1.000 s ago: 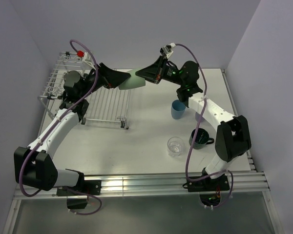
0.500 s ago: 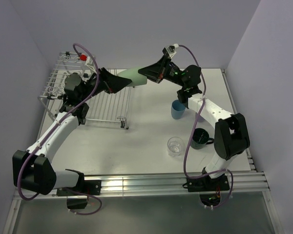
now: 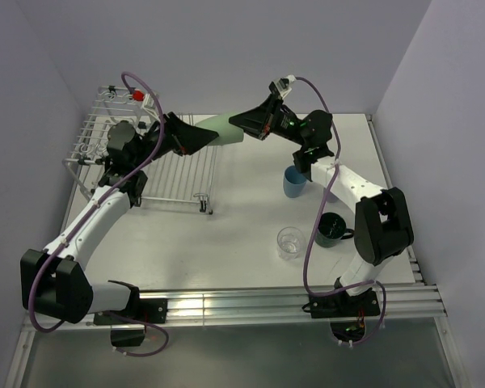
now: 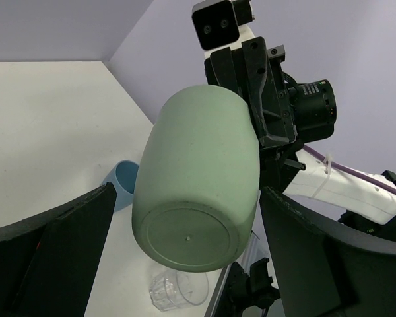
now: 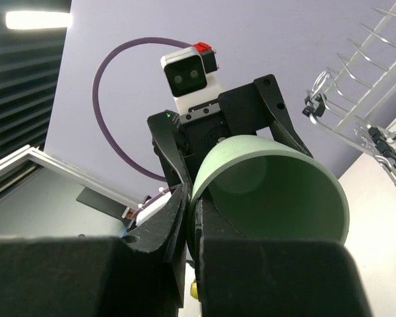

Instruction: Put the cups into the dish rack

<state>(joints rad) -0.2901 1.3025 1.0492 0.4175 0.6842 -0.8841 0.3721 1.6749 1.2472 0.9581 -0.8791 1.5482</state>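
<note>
tumbler (image 3: 224, 129) midair between my left gripper (image 3: 199, 137) and right gripper (image 3: 238, 125) | dish rack (image 3: 178, 171) rear-left on table (image 3: 242, 214) | other tumbler (image 3: 295, 181) behind glass (image 3: 289, 241) and mug (image 3: 330, 229), right side

The white table (image 3: 242, 218) bears the dish rack (image 3: 174, 174) at left; blue tumbler (image 3: 294, 183), dark green mug (image 3: 331, 230), clear glass (image 3: 289, 241) stand right.

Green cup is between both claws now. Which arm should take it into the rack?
Left. The left claw, open, flanks the pale green cup's base, its arm over the dish rack. The right claw only pinches the rim, farther from the rack.
</note>
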